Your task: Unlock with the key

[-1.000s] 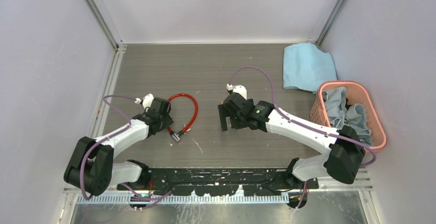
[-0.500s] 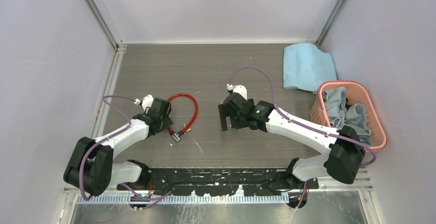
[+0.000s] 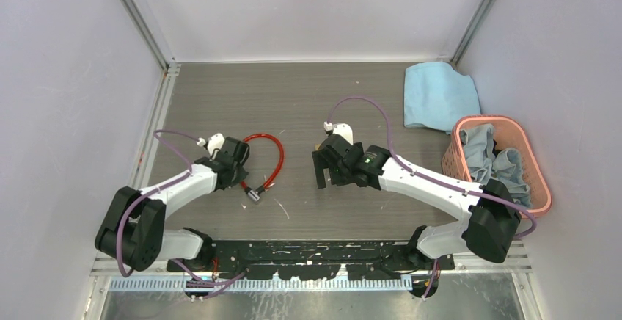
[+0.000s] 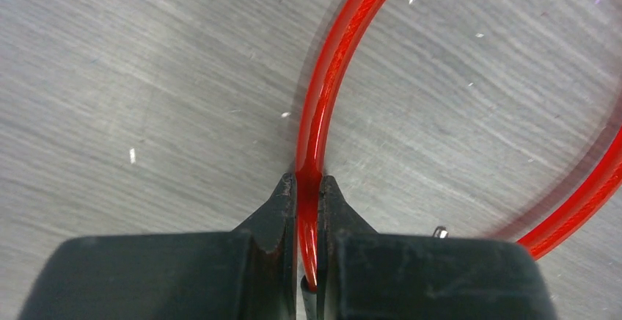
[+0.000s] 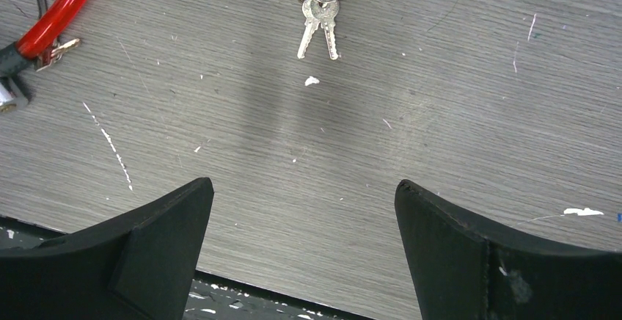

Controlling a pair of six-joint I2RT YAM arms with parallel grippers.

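The red plastic-coated cable loop (image 4: 331,78) is clamped by the low-stretched left gripper (image 4: 309,189), while the right gripper (image 5: 302,188) is spread wide over the grey table (image 5: 455,114), the small bunch of silvery metal keys (image 5: 318,19) lying just ahead.

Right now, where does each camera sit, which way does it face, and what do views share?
Top external: above and behind the bases, facing down at the table; left arm and right arm show.
Left wrist: on that wrist, facing down; left pincer shut on the red cable lock.
Right wrist: on that wrist, facing down; open right pincer, key bunch ahead.
Shared: the red cable lock shows in all three.
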